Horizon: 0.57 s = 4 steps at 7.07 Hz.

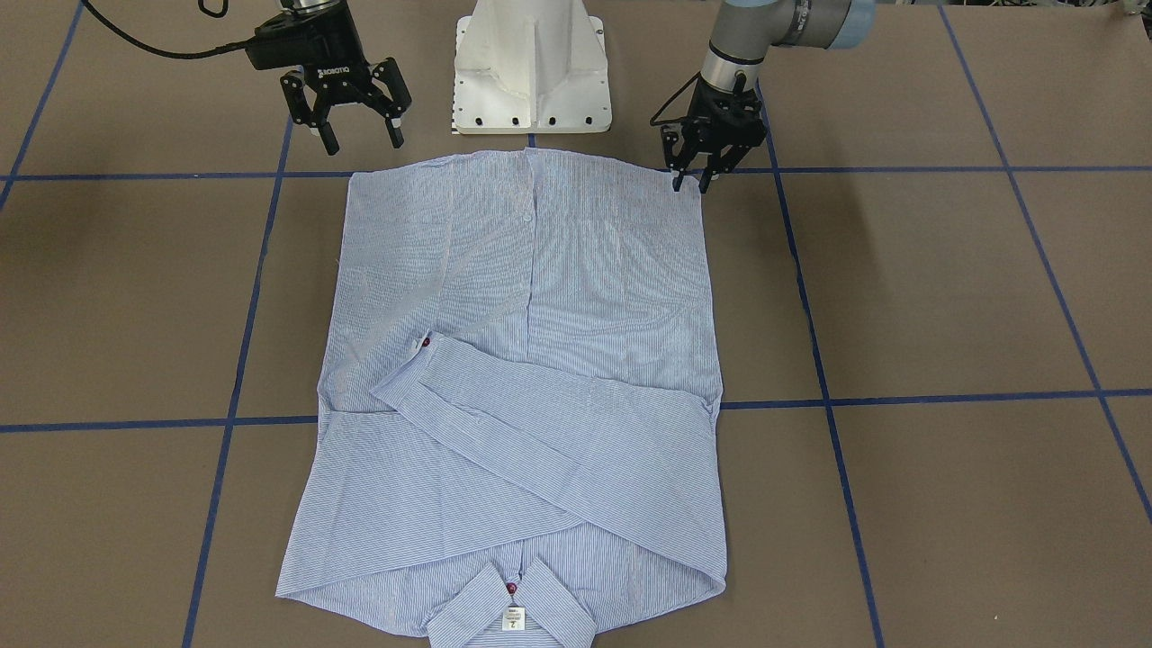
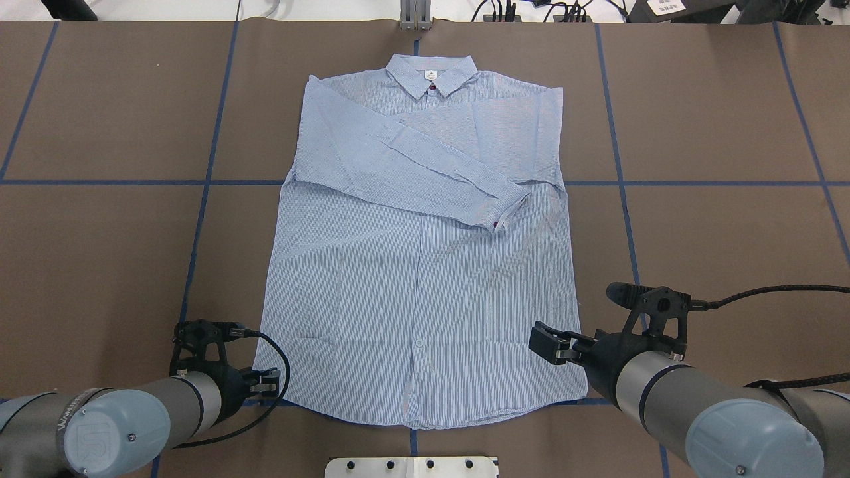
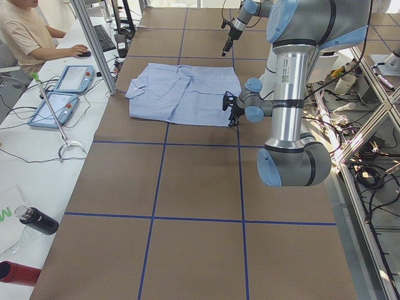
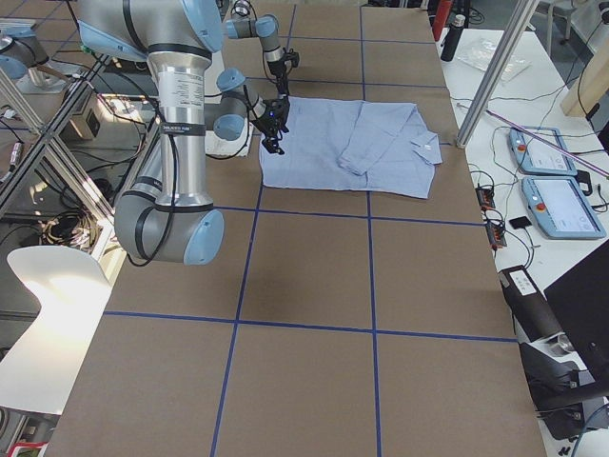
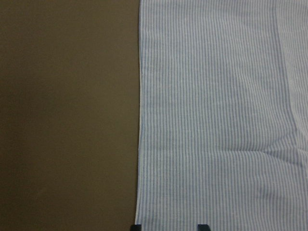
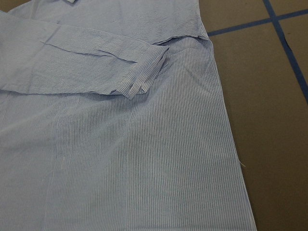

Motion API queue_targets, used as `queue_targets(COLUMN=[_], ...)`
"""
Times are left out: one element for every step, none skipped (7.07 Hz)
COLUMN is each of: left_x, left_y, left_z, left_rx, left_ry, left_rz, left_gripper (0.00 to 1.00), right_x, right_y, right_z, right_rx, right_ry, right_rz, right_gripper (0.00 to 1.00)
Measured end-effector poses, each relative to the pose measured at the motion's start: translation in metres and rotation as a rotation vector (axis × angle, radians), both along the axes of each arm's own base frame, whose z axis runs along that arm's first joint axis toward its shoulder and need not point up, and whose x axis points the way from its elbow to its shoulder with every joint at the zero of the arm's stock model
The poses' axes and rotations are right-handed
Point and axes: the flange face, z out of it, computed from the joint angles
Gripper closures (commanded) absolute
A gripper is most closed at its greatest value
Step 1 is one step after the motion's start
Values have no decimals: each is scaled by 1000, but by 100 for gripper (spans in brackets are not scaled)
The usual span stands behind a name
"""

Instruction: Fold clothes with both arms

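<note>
Shirt collar (image 1: 511, 605) flat; left gripper (image 1: 690, 186), right gripper (image 1: 364, 144) spread at hem (image 1: 576, 158) corners, contact unclear; single-layer pinch would skew fold.

1. A brown table (image 3: 194, 250) is crossed by blue tape lines (image 3: 154, 217) that form a grid of large squares.
2. A white bench (image 3: 37, 169) runs along one long edge of the table. A person (image 3: 25, 31) in a beige shirt sits there, one hand beside a black keyboard (image 3: 104, 37).
3. Two tablet-like control panels (image 3: 74, 78) with light blue frames lie side by side on the bench.
4. A black bottle (image 3: 36, 220) and a red bottle (image 3: 19, 274) lie near each other on the bench.
5. A white chair (image 4: 48, 286) stands off the table's opposite side.
</note>
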Motion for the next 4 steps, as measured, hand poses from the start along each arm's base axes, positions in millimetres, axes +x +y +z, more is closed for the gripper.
queue_targets(left_x=[-1, -1, -1, -1], left_y=[0, 0, 0, 1], left_z=[0, 1, 1, 1], left_rx=[-1, -1, 0, 0], left_ry=[-4, -7, -8, -8], left_rz=[0, 1, 2, 2], left_gripper=[52, 52, 52, 52], right_x=[-1, -1, -1, -2], right_y=[0, 0, 0, 0], right_z=[1, 2, 2, 2], right_rx=[-1, -1, -1, -2], right_ry=[2, 3, 5, 5], right_rz=[0, 0, 0, 0], right_gripper=[0, 0, 0, 0])
